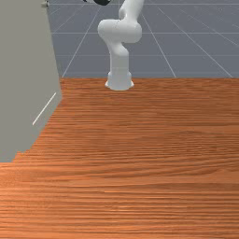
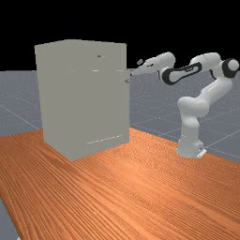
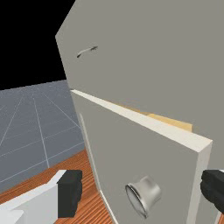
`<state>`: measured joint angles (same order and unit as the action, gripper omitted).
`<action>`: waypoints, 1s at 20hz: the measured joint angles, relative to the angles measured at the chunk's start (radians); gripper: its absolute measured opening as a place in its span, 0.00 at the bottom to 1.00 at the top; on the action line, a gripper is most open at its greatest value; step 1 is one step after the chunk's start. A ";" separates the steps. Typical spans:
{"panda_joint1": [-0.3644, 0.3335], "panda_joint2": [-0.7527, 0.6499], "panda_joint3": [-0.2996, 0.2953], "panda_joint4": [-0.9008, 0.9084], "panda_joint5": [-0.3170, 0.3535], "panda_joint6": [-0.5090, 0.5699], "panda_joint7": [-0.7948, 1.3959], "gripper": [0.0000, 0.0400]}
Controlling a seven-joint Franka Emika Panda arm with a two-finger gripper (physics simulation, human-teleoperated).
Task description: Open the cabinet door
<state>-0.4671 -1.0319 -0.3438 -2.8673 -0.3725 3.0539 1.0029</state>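
"What's biggest?"
"The wooden table, then the grey cabinet on it, at the far view's left."
"And the arm?"
"Its base is at the far view's right; it reaches left, toward the cabinet."
"The door?"
"On the cabinet, ajar, its edge out from the face."
"The gripper?"
"Open, near the cabinet, fingers well apart. The door's round knob appears between them."

Cabinet grey, knob silvery, table orange-brown, streaky grain
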 joint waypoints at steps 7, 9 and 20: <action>-0.021 -0.023 0.071 -0.020 0.028 -0.005 0.044 1.00; -0.035 -0.042 0.115 -0.033 0.044 -0.012 0.072 1.00; 0.037 -0.145 0.212 -0.088 0.041 -0.102 0.077 1.00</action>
<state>-0.4305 -1.1765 -0.1315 -2.9551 -0.3312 2.9521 1.0802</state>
